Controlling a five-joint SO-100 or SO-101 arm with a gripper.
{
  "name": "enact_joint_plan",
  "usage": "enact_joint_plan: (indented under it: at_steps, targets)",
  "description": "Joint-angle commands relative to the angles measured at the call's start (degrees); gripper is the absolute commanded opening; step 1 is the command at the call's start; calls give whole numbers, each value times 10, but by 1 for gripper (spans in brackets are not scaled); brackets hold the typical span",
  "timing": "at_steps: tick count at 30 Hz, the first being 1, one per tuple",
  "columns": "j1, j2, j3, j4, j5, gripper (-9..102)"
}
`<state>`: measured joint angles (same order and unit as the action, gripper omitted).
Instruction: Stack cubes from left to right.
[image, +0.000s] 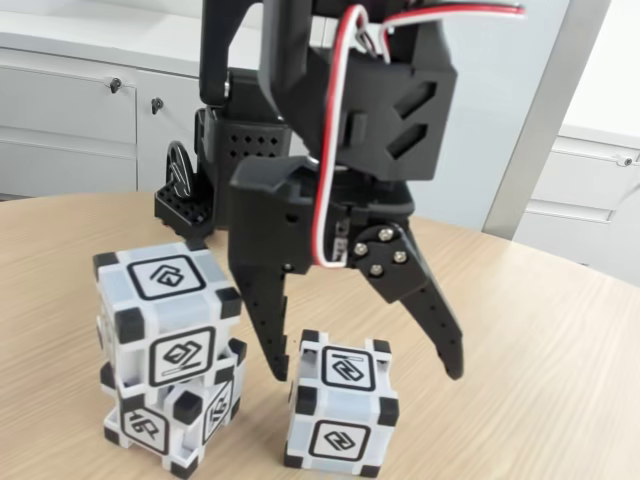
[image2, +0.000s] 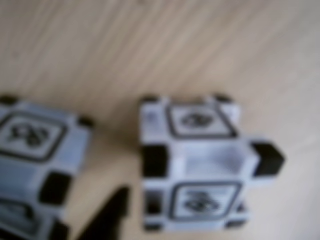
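A pale wooden tabletop carries everything. The black arm reaches down from above, and its gripper hangs with the fingers spread wide, holding nothing, straddling the single cube that sits on the tabletop in the fixed view. Just left of it in that view stand two stacked cubes, the upper one turned slightly askew on the lower. The blurred wrist view shows the single cube near centre and a dark fingertip at the bottom edge.
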<state>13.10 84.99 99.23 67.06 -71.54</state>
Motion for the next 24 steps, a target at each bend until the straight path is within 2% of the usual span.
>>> enact_joint_plan:
  at_steps: [1,9,15,24]
  targets:
    - [-4,2,-2,-4,11,40]
    - [-7,-30,-3,-4,2,40]
    - [-7,-78,-11,4,33,39]
    - [-7,-75,-11,4,41,22]
